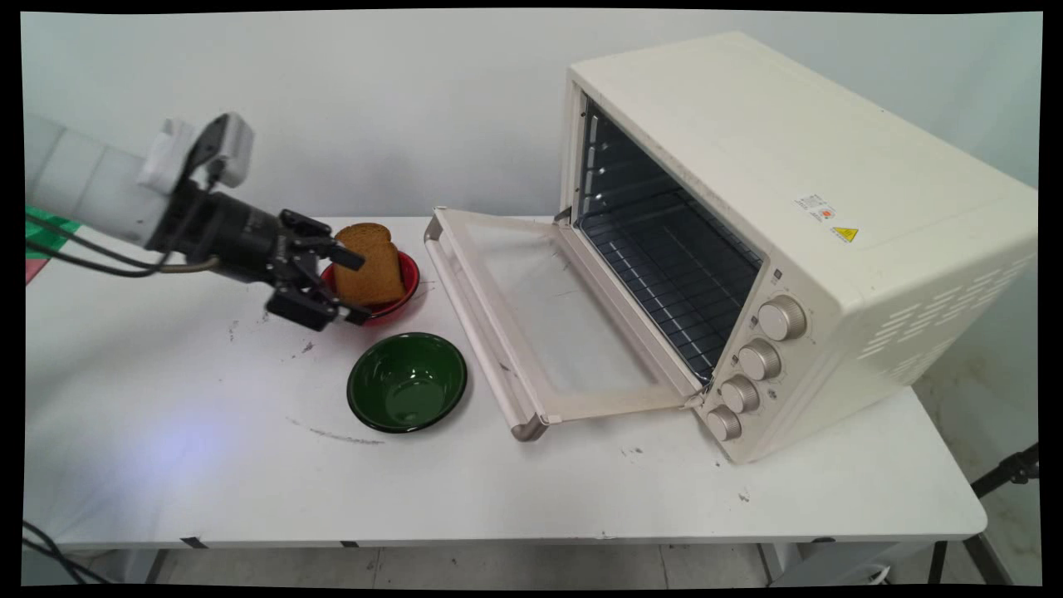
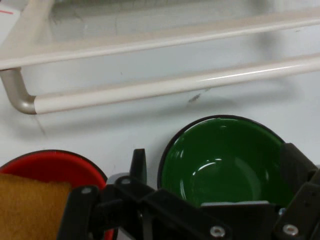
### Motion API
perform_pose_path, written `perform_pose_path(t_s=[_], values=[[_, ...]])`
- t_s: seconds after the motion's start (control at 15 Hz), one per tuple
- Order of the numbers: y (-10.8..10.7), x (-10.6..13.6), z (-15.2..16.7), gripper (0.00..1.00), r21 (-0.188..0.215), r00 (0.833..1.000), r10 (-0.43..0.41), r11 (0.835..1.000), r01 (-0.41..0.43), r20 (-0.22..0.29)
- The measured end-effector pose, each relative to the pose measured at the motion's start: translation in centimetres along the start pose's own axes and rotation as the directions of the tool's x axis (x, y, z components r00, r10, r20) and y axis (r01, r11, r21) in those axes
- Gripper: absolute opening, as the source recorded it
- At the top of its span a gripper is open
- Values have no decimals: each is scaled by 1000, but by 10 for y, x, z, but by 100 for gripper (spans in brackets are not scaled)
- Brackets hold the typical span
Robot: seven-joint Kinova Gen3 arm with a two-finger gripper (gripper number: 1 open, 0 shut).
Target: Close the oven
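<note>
Your pincer [image 1: 353, 286] hangs spread, holding nothing, just left of the bread slice [image 1: 369, 264], which stands on edge in the red bowl [image 1: 407, 274]. The green bowl [image 1: 407, 382] sits nearer you; the open oven [image 1: 747, 241] lies rightward.

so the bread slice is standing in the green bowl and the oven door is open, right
Not quite. The bread slice stands in the red bowl, as the main view shows; the green bowl in front of it is empty. The oven door is indeed open.
</note>
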Motion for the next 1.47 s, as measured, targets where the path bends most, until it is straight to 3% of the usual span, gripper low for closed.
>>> perform_pose_path(t_s=[0.53, 0.87, 0.93, 1.47], values=[[-2, 14, 67, 100, 27, 995, -19, 1000, 17, 99], [-4, 18, 97, 100, 30, 992, -17, 999, 14, 123], [-5, 19, 103, 0, 29, 992, -16, 999, 12, 124], [-6, 26, 136, 0, 17, 995, -2, 1000, 0, 104]])
